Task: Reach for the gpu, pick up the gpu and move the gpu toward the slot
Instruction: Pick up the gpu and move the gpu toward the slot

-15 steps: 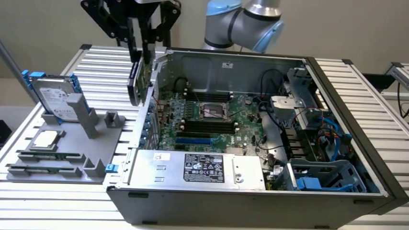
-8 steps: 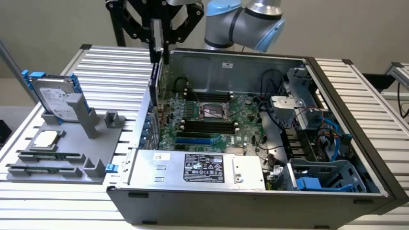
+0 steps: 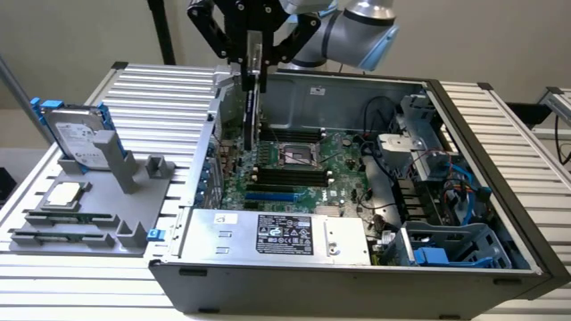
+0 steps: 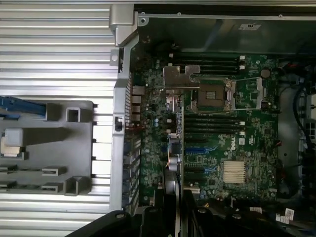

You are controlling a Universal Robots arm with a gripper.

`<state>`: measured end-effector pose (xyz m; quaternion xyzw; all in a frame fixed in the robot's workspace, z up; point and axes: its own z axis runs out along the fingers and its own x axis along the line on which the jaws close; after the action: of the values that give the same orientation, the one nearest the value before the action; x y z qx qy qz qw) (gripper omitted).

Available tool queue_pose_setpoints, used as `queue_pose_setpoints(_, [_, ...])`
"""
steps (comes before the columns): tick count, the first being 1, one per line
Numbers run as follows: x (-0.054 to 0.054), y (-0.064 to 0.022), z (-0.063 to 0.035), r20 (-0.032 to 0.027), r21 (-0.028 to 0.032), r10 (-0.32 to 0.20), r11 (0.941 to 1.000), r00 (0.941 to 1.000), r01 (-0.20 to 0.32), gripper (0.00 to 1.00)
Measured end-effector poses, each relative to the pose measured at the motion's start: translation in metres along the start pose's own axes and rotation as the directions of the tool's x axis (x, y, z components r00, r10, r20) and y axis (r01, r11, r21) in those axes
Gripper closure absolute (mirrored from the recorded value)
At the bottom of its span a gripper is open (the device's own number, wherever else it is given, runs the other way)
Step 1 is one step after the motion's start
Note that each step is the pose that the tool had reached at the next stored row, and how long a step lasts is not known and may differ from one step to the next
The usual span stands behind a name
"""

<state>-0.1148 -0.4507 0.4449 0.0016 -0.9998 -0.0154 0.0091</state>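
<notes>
The gripper (image 3: 253,63) has its jaws clenched on the gpu (image 3: 253,107) (dark, seen edge-on), which hangs upright above the motherboard (image 3: 299,170) inside the open computer case (image 3: 357,281).

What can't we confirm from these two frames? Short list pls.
- gpu: seen edge-on in the exterior view, so its faces and components are unreadable.
- Contact between the gripper and the card: dark linkage covers it in the exterior view.
- Target slot: in the wrist view the hanging card overlaps the motherboard, so alignment is uncertain.
- Hard drive label: too small to read.
</notes>
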Motion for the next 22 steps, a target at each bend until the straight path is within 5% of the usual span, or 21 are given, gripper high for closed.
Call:
queue_pose_setpoints(12, [-0.055, 0.0107, 0.0182, -0.0026, 0.0, 0.0, 1.0, 1.0, 0.0, 0.74])
queue_pose_setpoints(17, [-0.076, 0.0131, 0.021, -0.0091, -0.0002, 0.0, 1.0, 1.0, 0.0, 0.74])
queue_pose_setpoints(22, [-0.078, 0.013, 0.0209, -0.0116, 0.0, 0.0, 1.0, 0.9999, 0.0, 0.74])
